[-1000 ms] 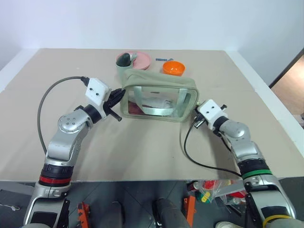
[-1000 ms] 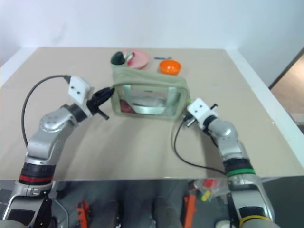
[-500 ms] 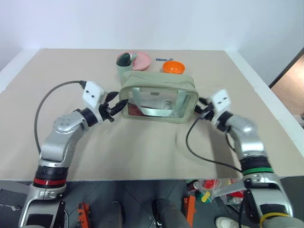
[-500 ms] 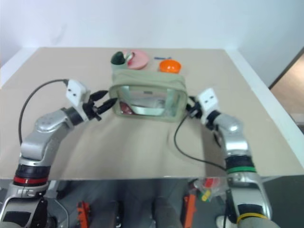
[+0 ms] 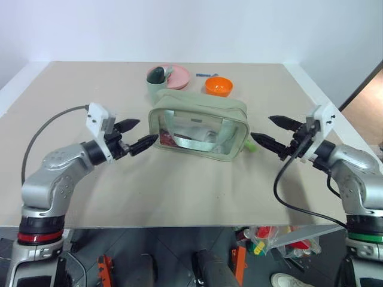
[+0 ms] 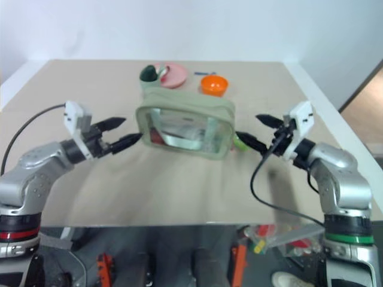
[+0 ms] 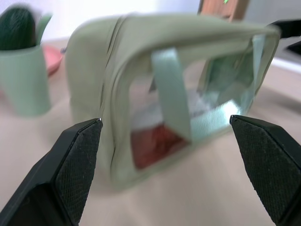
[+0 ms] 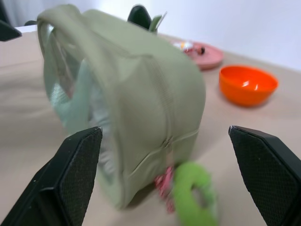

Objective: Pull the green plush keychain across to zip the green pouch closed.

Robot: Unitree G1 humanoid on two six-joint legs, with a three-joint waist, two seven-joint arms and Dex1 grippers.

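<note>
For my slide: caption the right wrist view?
Open jaws frame the green pouch, green plush keychain hanging at its end.

Orange bowl (image 5: 218,86) at the counter's (image 5: 179,191) far edge, pink plate (image 5: 178,76) beside it, pale green cup (image 5: 156,85) just left of the plate

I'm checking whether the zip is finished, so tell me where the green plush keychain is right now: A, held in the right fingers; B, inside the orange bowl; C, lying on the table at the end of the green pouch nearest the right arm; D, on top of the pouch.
C: the green plush keychain lies on the table beside the green pouch, free of the open right gripper.
</note>
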